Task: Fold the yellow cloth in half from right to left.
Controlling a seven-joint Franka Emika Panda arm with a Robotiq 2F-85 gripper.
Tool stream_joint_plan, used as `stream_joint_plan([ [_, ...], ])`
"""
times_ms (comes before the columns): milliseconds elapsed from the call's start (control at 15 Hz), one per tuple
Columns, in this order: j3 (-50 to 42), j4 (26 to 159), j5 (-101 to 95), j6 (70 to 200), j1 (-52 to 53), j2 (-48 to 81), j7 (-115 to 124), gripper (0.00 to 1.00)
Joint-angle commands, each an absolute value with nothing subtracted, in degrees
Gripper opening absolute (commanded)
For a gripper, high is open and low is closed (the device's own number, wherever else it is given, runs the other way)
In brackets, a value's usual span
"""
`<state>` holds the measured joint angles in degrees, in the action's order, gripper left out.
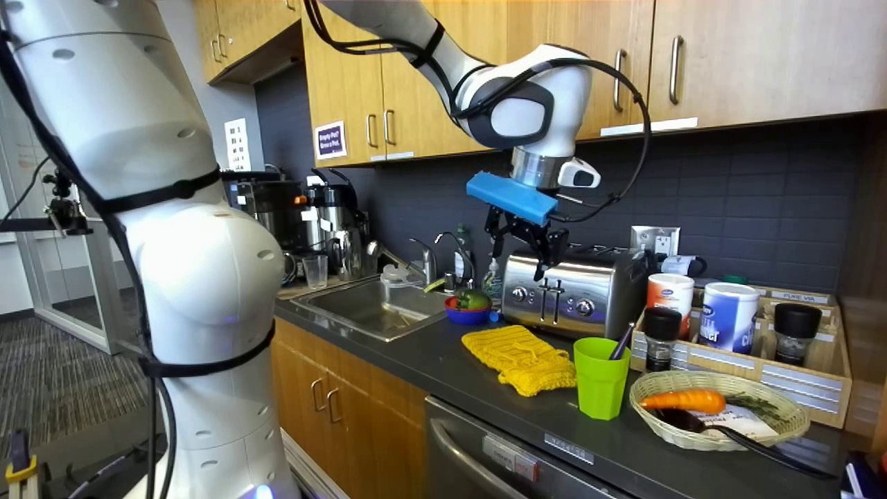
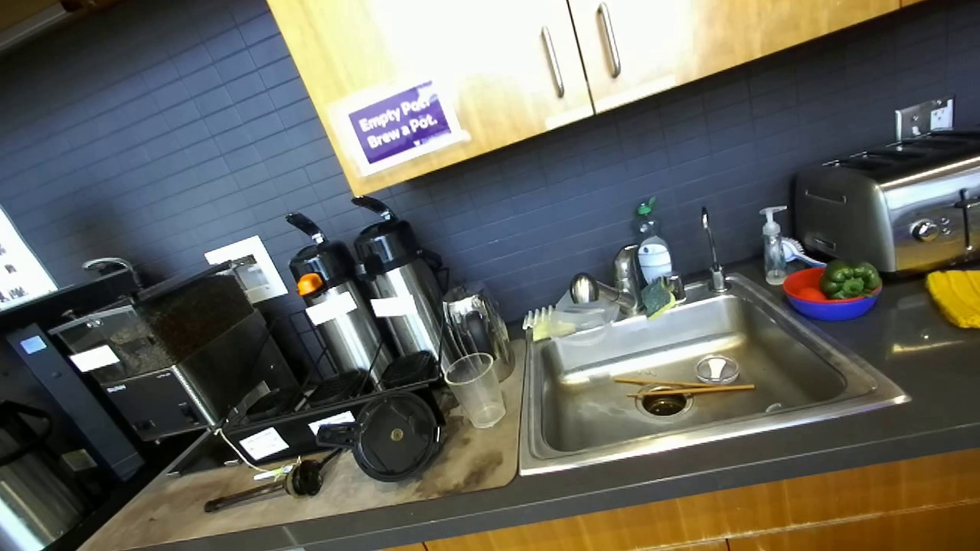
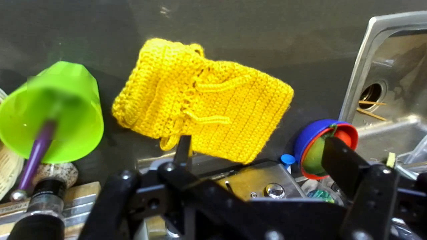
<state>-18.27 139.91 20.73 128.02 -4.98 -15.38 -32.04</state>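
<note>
Counter (image 1: 443, 360) inspected: cloth (image 3: 206, 103) lies between green cup (image 1: 600, 388) and blue bowl (image 1: 468, 317), the gripper (image 1: 518, 263) hangs clear of it with jaws wide apart and nothing held, and the right-to-left fold is judged not begun and wholly outstanding.

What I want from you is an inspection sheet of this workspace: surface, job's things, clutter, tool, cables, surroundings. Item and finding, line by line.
Surface: dark countertop; a small pale mark, stain or reflection, cannot tell.
Job's things: yellow cloth, knitted, lying on the countertop, puckered across its middle.
Clutter: green cup holding a purple-handled utensil, close beside the cloth but apart; basket with a carrot; nested bowls with a green pepper; toaster behind the cloth.
Tool: open, higher than the cloth and apart from it, holding nothing.
Cables: black, strapped along the arm, one looping out beside it; snags, nothing seen.
Surroundings: sink with two sticks inside; cabinets overhead; people, nothing seen.
</note>
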Motion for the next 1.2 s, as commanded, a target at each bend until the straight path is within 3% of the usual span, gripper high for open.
stream_joint_plan([
  [0,-17.0,138.1,23.8,134.0,-3.8,-12.1,-33.7,1.0],
  [600,-11.1,139.8,27.7,147.5,-2.1,-7.0,-23.8,1.0],
  [1133,-7.5,144.6,17.6,154.7,-3.7,-6.8,-9.5,1.0],
])
